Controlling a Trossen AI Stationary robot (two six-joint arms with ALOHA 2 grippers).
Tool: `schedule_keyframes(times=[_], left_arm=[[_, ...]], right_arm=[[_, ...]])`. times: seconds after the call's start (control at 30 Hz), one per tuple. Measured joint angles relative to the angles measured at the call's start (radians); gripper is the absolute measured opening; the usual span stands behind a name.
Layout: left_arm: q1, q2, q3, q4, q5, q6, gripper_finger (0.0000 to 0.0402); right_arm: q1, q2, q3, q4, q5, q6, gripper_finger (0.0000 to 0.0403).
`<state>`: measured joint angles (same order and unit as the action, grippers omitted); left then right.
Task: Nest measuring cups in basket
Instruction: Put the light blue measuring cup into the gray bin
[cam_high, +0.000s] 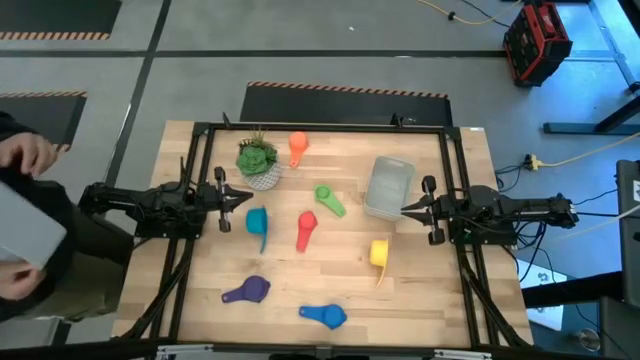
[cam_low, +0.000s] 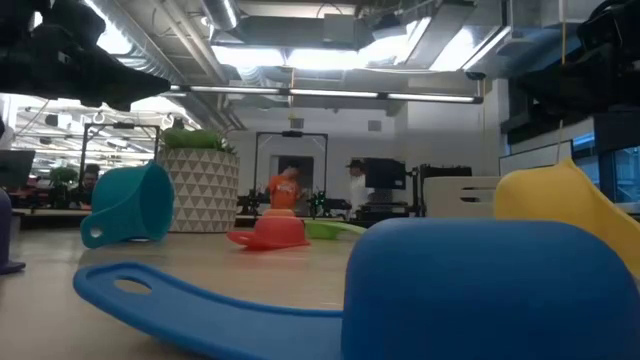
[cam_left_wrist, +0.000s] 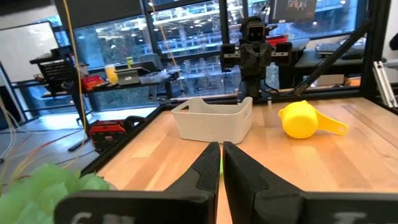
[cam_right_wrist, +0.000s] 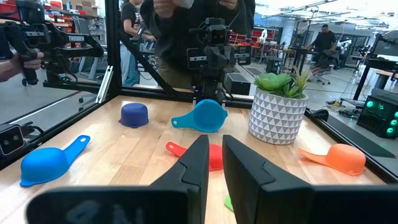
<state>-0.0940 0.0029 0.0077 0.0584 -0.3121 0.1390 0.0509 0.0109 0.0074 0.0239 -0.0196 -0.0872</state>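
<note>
Seven measuring cups are scattered on the table (cam_high: 200, 300); both grippers are held at its side edges with fingers together, gripping nothing.

The left gripper (cam_high: 243, 199) is parked at the left edge, just beside the teal cup (cam_high: 258, 222); the right gripper (cam_high: 408, 209) is parked at the right edge, its tip over the near rim of the basket (cam_high: 389, 186). The basket is seen empty toward the right rear. The orange cup (cam_high: 297, 146) lies by the far edge beside the potted plant (cam_high: 259, 160); the green cup (cam_high: 329, 199) and red cup (cam_high: 306, 228) occupy the middle. The yellow cup (cam_high: 378, 254) lies right of centre; the purple cup (cam_high: 248, 291) and blue cup (cam_high: 324, 316) lie near the front edge. Open wood is left between the cups and at the front corners.
</note>
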Motion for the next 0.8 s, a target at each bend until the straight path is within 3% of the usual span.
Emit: schedule_keyframes(times=[0.37,0.8], left_arm=[[0.000,0.000,0.000,0.001,0.009,-0.027,0.0021],[0.000,0.000,0.000,0.002,-0.005,-0.085,0.0143]], right_arm=[[0.000,0.000,0.000,0.000,0.000,0.000,0.0051],[0.000,0.000,0.000,0.000,0.000,0.000,0.0051]])
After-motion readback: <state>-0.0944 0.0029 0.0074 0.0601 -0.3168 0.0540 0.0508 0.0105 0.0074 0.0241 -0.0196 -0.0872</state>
